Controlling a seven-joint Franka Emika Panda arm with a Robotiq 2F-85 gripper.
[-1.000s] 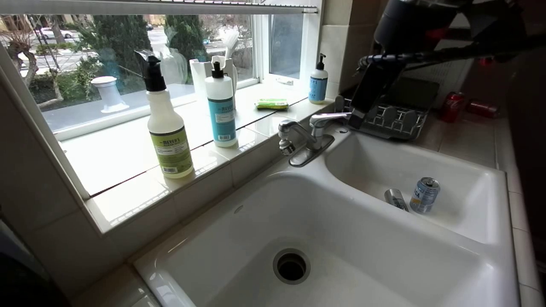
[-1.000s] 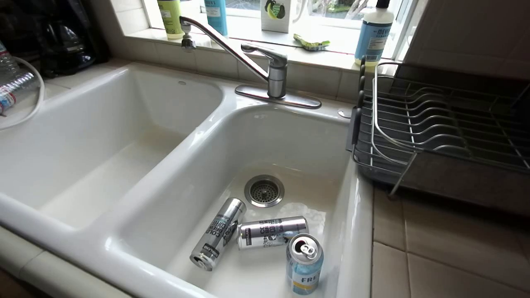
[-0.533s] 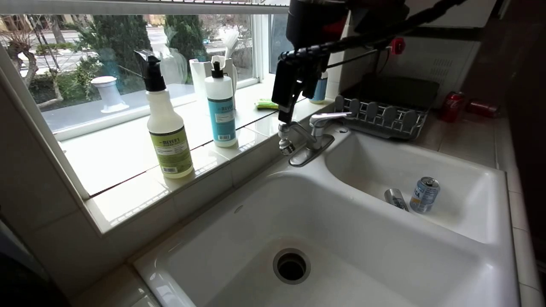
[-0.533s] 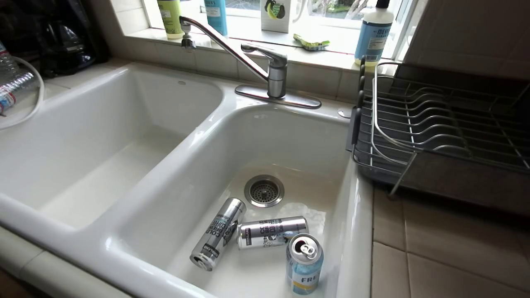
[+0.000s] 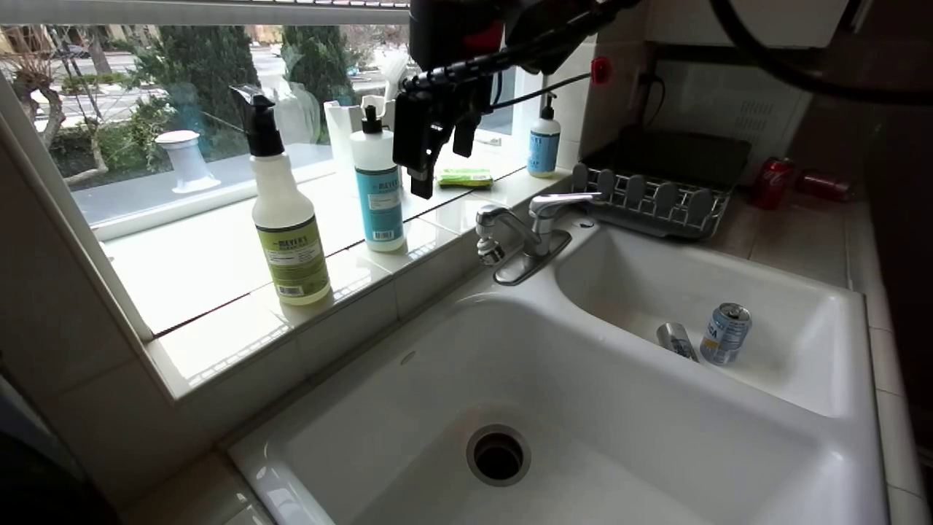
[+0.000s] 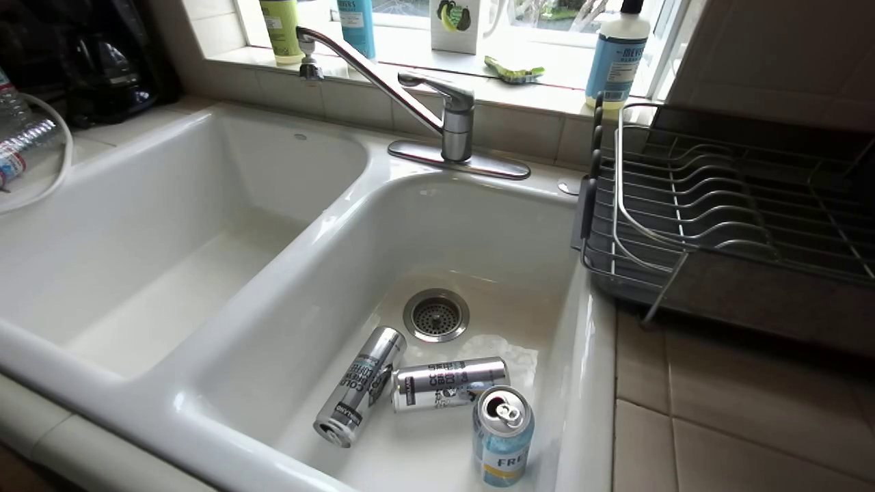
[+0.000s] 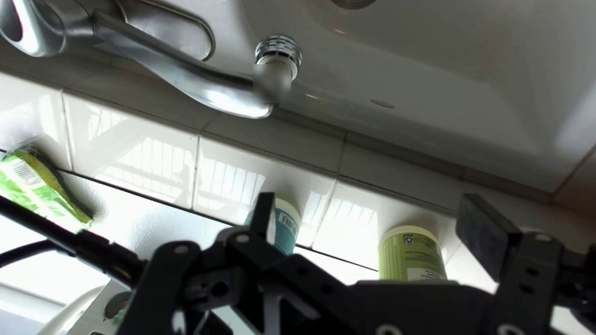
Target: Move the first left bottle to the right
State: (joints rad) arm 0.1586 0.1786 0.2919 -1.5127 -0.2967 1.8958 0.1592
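Note:
The first left bottle (image 5: 291, 240), a spray bottle with black trigger and olive-green label, stands upright at the left of the window sill. Its lower part shows in an exterior view (image 6: 281, 31), cut by the frame top. In the wrist view its base (image 7: 410, 253) appears between the open fingers, farther off, its upper part hidden by the gripper body. My gripper (image 5: 442, 162) is open and empty, above the sill, right of the first left bottle and overlapping the right edge of the blue-labelled bottle (image 5: 379, 208). It also shows in the wrist view (image 7: 372, 218).
The faucet (image 5: 536, 233) stands below right of the gripper. A green sponge packet (image 5: 465, 177), a white holder (image 5: 339, 135) and a small blue bottle (image 5: 543, 149) are on the sill. A double sink (image 6: 260, 273) with several cans and a dish rack (image 6: 718, 205) lie in front.
My gripper has moved left in an exterior view, from above the dish rack past the faucet to beside the blue-labelled bottle. The bottles have not moved.

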